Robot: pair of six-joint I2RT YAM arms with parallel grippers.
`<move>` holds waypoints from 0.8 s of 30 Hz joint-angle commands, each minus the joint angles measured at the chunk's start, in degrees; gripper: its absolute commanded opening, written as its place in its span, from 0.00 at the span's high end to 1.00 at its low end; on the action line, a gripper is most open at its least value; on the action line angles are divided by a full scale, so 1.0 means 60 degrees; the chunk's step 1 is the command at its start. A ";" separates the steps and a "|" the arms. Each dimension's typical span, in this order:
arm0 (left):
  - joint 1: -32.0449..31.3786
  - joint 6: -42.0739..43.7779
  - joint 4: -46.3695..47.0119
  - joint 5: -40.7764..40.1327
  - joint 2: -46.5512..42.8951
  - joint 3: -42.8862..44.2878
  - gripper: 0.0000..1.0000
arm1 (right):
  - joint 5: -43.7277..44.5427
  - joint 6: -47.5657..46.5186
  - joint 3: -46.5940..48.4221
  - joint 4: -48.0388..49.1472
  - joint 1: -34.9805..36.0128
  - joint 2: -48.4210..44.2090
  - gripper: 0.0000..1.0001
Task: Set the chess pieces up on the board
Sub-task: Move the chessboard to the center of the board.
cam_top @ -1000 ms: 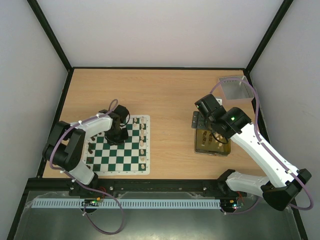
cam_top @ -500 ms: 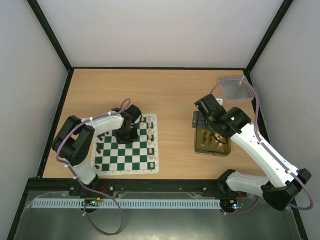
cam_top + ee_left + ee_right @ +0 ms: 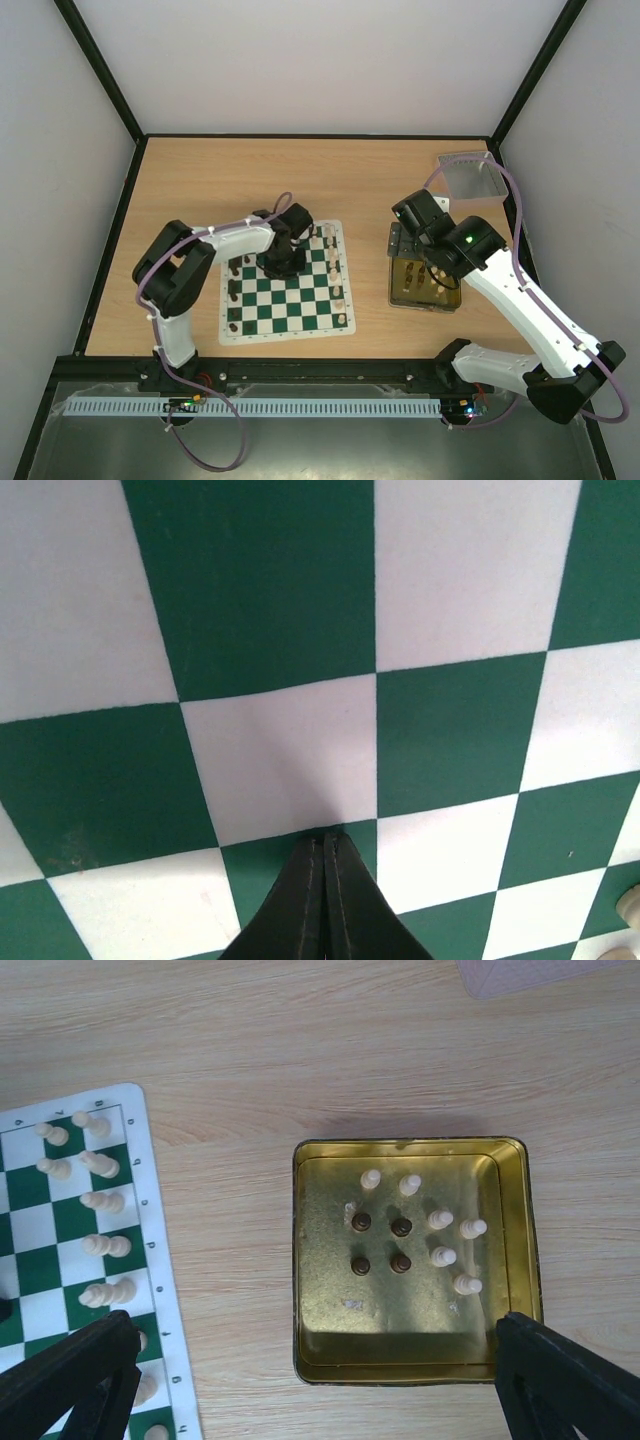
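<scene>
Apparently the board is pinned by the closed left pincer; next, the board must be slid further right by the left pincer.

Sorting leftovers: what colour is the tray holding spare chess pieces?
The tray is gold-coloured, clearest in the right wrist view.

The table is pale wood-grain, matt and smooth. The board is a thin flat mat, its green and white squares matt, with a few faint specks. The chess pieces look like smooth plastic, cream or dark. The tray near the table's right edge is glossy, gold-coloured metal. The left gripper is matt black.
</scene>
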 commanded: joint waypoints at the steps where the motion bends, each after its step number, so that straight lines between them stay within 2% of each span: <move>1: -0.0477 -0.0058 0.0151 0.0121 0.1072 0.0178 0.98 | 0.0399 -0.0022 -0.0058 -0.0321 0.0048 -0.0166 0.07; 13: -0.1612 0.0246 -0.0268 0.0080 0.2262 0.1300 0.98 | 0.0472 -0.0082 -0.0108 -0.0310 0.0050 -0.0154 0.07; 24: -0.2235 0.0704 -0.0555 -0.0196 0.2523 0.1230 0.98 | 0.0489 -0.0123 -0.0117 -0.0249 0.0050 -0.0126 0.07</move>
